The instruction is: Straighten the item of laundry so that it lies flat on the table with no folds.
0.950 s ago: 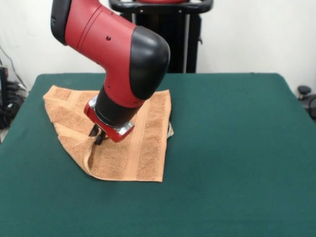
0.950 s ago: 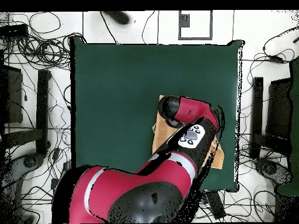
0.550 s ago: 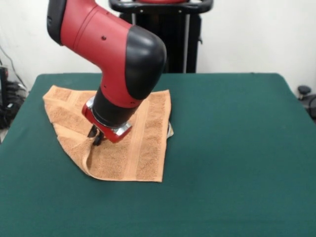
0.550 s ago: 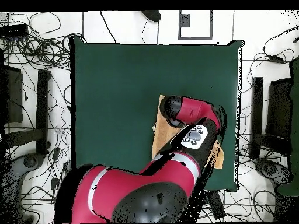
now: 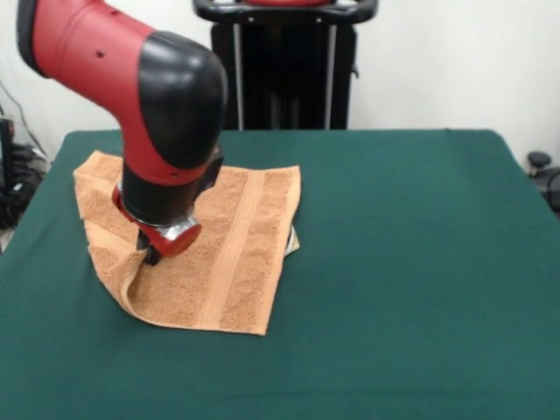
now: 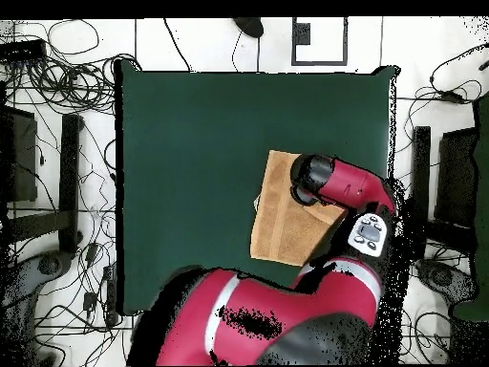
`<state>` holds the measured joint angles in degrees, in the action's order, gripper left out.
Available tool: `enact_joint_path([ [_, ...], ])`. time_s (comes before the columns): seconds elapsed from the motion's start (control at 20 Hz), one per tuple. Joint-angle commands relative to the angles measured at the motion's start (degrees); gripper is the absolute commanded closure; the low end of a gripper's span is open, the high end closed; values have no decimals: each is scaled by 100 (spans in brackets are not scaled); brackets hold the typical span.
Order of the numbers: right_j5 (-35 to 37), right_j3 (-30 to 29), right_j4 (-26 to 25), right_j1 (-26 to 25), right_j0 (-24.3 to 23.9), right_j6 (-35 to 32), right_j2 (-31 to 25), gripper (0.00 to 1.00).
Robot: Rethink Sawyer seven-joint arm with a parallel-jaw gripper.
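Small orange-tan terry towel (image 5: 229,254) lies on the large dark green felt-topped table (image 5: 411,262), toward the left side in the front view and near the far edge; in the overhead view it sits right of centre, partly under the arm. The red and black robot arm (image 5: 131,79) comes down onto the towel's left part, gripper (image 5: 153,254) low at the cloth. It sits right where a raised fold runs along the towel's left edge, so it looks to be touching or pinching that fold, but the wrist hides the tips and I cannot tell if it is shut empty or clamped on fabric.

Key relation: most of the towel spreads away from the gripper toward the front view's right and toward the camera, while the loose folded strip lies directly under and just left of it. Judgement: that left edge needs pulling outward, away from the towel's body, to flatten it.

Texture: looped, soft pile, with a flat woven band (image 5: 234,249) running the long way from the far edge to the near edge. A small white tag (image 5: 291,245) peeks out at the right edge. The right half lies flat; the left half is rumpled and doubled, so the task is not finished.
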<state>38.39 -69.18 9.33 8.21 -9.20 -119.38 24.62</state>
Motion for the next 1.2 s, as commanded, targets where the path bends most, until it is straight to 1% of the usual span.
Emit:
enact_joint_path([
  [0.05,-877,-301,-299,-333,-359,341,-1349,100],
  [0.35,-885,-458,-323,-258,-278,-57,-1439,100],
  [0.55,-876,-479,-319,-241,-270,-145,-1548,100],
  [1.2,-741,-578,-354,-73,-354,81,-1939,100],
])
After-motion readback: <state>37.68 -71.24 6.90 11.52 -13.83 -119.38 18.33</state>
